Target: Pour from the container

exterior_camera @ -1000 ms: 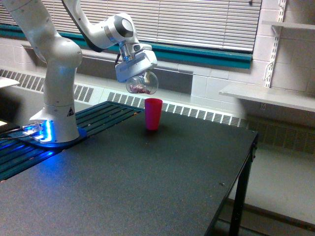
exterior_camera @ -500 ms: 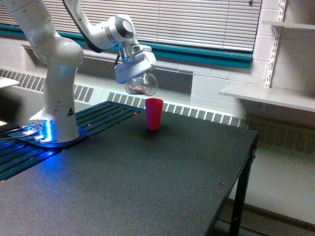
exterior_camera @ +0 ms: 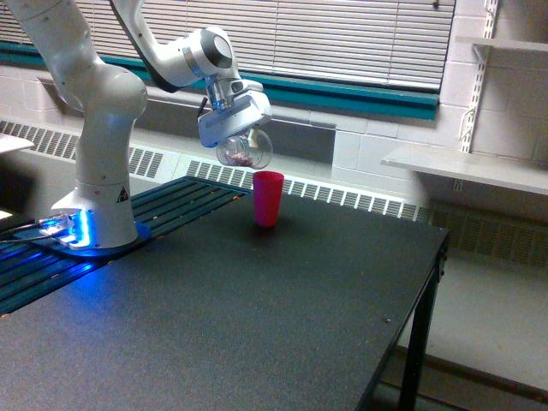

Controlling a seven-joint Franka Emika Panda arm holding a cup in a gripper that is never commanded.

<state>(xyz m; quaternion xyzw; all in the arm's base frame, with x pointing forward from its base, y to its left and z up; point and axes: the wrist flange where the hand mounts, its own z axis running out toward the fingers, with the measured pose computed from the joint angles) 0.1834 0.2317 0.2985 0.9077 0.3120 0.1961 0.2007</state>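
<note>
clear container point(exterior_camera: 246, 150) in gripper point(exterior_camera: 242, 137), above-left of pink cup point(exterior_camera: 267, 198).

pink cup point(exterior_camera: 267, 198) upright, open tabletop point(exterior_camera: 282, 317) around

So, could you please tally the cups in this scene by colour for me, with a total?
Clear, see-through: 1, the container, held in the air by the gripper, pinkish pieces inside.
Bright pink, opaque: 1, the pink cup, upright on the black table.
Total: 2 cups.
</note>
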